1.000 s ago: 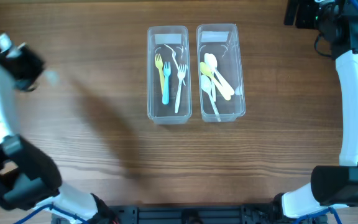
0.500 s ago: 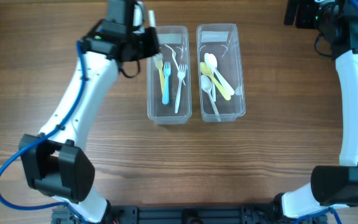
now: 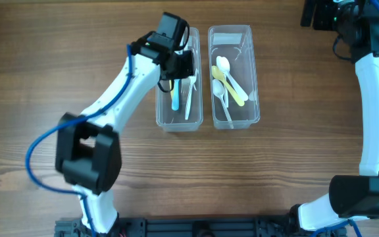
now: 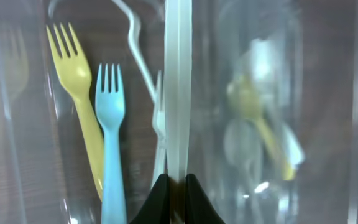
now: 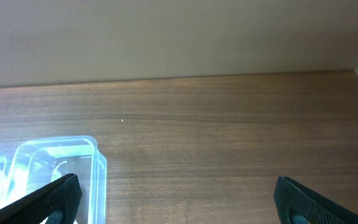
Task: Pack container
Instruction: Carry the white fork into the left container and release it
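overhead: the left arm (image 3: pixel 120 85) was off at the left edge of the desk (image 3: pixel 295 158) a second ago. half a second ago it was at the top left corner of the left container (image 3: pixel 178 125), and now its end sits over the upper part of that container. the blue fork (image 3: pixel 175 99) and the other forks lie where they were. the spoons (image 3: pixel 232 89) in the right container (image 3: pixel 234 125) have not moved. the right arm (image 3: pixel 377 99) is parked at the far right, unchanged.

left wrist: the left fingers (image 4: pixel 160 199) are closed on a pale white utensil (image 4: pixel 179 81), gripping its handle. the head is not visible, so i cannot tell if it is a fork or a spoon. it hangs over the left container by the inner wall. the yellow fork (image 4: pixel 73 68) and the blue fork lie flat below, and the spoons are blurred behind the plastic to the right.

right wrist: the right fingers (image 5: pixel 58 193) are spread wide and hold nothing. they are above bare desk, with a container corner at lower left.

judgement: the carry is done and the utensil is at the drop point. next is likely to lower and release it in with the forks, but a release this close to the wall could land it on the rim.
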`<state>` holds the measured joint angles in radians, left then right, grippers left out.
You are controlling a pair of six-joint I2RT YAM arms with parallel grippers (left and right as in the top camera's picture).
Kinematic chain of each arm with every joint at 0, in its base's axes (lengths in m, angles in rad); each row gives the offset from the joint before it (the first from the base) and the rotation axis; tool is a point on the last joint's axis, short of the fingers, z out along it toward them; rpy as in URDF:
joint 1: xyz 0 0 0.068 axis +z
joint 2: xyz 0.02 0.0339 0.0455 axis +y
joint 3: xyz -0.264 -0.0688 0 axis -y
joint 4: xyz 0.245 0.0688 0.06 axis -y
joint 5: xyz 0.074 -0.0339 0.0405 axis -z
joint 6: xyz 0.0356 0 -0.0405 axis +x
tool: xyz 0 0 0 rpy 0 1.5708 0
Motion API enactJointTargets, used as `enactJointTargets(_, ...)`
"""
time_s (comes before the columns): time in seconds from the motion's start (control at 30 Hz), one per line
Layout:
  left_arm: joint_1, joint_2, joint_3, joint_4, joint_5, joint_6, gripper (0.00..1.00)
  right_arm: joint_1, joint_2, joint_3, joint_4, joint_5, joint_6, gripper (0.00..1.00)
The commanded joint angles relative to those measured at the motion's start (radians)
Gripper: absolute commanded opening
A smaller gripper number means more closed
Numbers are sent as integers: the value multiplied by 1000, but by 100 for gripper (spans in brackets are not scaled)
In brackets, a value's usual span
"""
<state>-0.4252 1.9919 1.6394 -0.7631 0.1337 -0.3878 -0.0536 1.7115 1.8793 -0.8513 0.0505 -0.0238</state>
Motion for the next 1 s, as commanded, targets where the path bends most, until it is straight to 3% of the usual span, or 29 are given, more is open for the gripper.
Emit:
enactJointTargets(0.0,6,44,10,-3,-16,-13,11,-3,7,-3,5,17,-2,100)
enactJointTargets(0.07,6,47,10,-3,-37,-13,19,-3,7,-3,5,17,-2,99)
enactJointTargets(0.1,6,47,10,-3,-49,-13,30,-3,7,-3,5,17,-2,99)
enactJointTargets(0.13,6,47,10,-6,-48,-13,67,-3,7,-3,5,17,-2,100)
enactJointTargets(0.37,19,-22,11,-11,-46,-13,98,-3,7,-3,5,17,-2,100)
enactJointTargets(0.5,84,-156,11,-12,-50,-3,100,-3,7,-3,5,17,-2,100)
enactJointTargets(0.7,237,-346,11,-12,-58,229,100,-3,7,-3,5,17,-2,100)
enactJointTargets(0.97,343,-409,10,-19,-61,220,100,-3,7,-3,5,17,-2,100)
